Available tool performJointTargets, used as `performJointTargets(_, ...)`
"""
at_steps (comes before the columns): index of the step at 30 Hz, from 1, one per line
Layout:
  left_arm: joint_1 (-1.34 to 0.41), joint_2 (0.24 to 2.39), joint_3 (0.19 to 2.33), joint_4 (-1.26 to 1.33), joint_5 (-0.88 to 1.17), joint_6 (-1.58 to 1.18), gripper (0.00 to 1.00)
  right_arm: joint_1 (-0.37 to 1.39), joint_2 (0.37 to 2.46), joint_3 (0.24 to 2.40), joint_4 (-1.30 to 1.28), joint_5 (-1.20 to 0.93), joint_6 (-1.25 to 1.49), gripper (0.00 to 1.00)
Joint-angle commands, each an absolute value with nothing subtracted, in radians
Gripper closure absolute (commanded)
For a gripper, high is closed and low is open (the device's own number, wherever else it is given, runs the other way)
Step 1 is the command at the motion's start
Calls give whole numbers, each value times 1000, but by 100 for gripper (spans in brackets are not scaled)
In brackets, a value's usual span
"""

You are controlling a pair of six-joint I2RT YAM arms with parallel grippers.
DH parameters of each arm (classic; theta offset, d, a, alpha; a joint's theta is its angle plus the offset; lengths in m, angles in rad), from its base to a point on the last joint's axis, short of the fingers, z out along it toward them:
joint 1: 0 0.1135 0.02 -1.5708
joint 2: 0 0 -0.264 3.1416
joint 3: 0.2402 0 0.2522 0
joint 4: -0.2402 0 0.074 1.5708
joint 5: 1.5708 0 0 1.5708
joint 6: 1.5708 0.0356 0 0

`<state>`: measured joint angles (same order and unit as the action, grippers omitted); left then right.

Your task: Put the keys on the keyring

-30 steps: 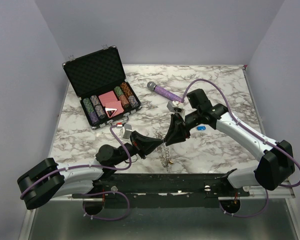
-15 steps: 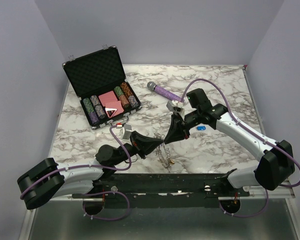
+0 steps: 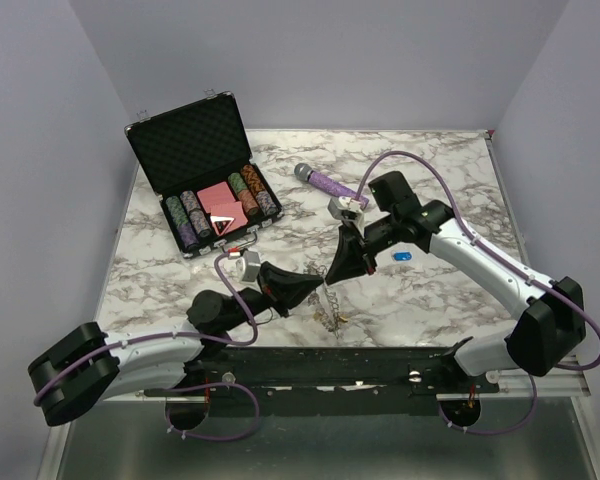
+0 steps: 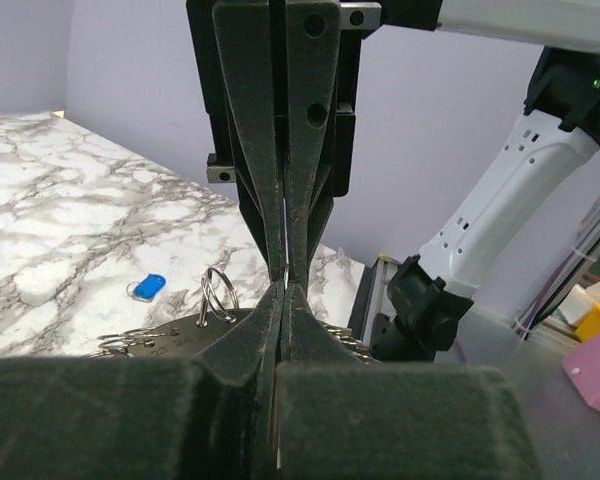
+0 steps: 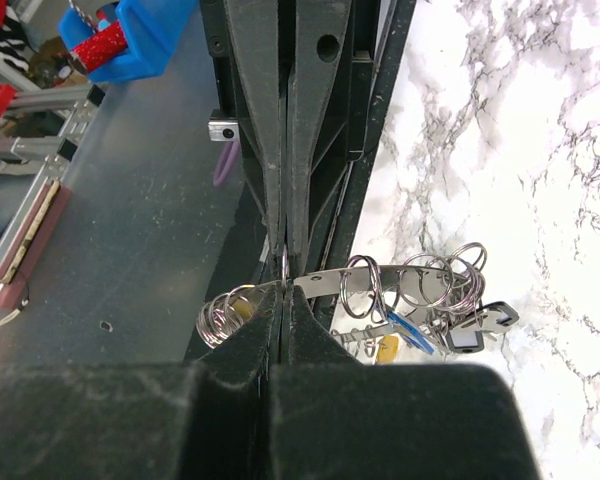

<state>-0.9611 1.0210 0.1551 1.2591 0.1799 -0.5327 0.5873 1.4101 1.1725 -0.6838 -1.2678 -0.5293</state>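
Keyring (image 5: pixel 320 279) between both arms' closed fingers (image 5: pixel 310 100)

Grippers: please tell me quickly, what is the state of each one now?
Left gripper: closed, holding the keyring.
Right gripper: closed, apparently pinching the keyring too.

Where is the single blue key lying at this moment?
In the top view the blue key lies alone on the table, right of centre, beside the right gripper and nearer than the purple microphone.
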Motion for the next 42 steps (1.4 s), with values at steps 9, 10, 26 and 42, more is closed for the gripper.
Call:
performJointTargets(9, -956, 609, 257, 599, 146, -316, 41, 595, 1460, 1304, -989, -1059, -773, 100)
performJointTargets(10, -956, 588, 280, 522, 150, -295, 39, 597, 1468, 1321, -1030, -1042, -803, 100)
performJointTargets(26, -960, 805, 476, 279, 259, -5, 32, 617, 1542, 1457, -1221, -930, -907, 100)
performJointTargets(42, -973, 991, 515, 471, 360, 28, 54, 617, 1552, 1447, -1215, -942, -907, 100)
